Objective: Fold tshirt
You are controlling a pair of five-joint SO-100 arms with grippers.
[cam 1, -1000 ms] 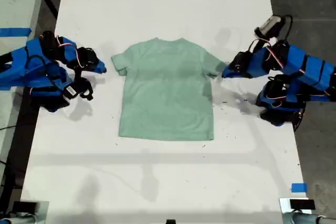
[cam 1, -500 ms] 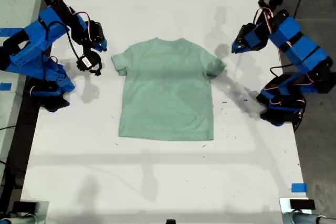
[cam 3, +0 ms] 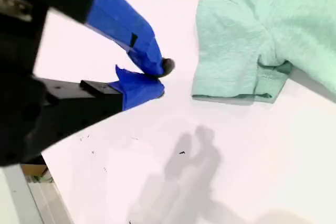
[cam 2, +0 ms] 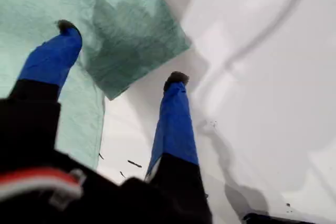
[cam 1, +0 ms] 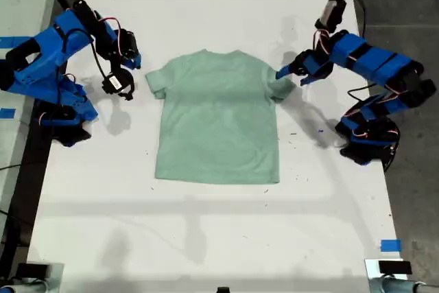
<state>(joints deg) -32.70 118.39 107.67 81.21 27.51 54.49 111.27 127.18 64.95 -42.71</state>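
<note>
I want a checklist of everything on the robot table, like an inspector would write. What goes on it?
Surface: white table, small dark specks, mostly bare.
Job's things: tshirt, pale mint green, flat and unfolded, both sleeves spread out.
Clutter: nothing seen on the table.
End effectors: my first gripper is open, its fingers straddling the sleeve at the exterior view's right, not closed on it. My second gripper is shut on nothing, apart from the other sleeve.
Cables: thin wires along both arms; a loop of cable on the arm at the exterior view's right.
Surroundings: blue tape near the table's corner at the exterior view's lower right; dark floor beyond.
</note>
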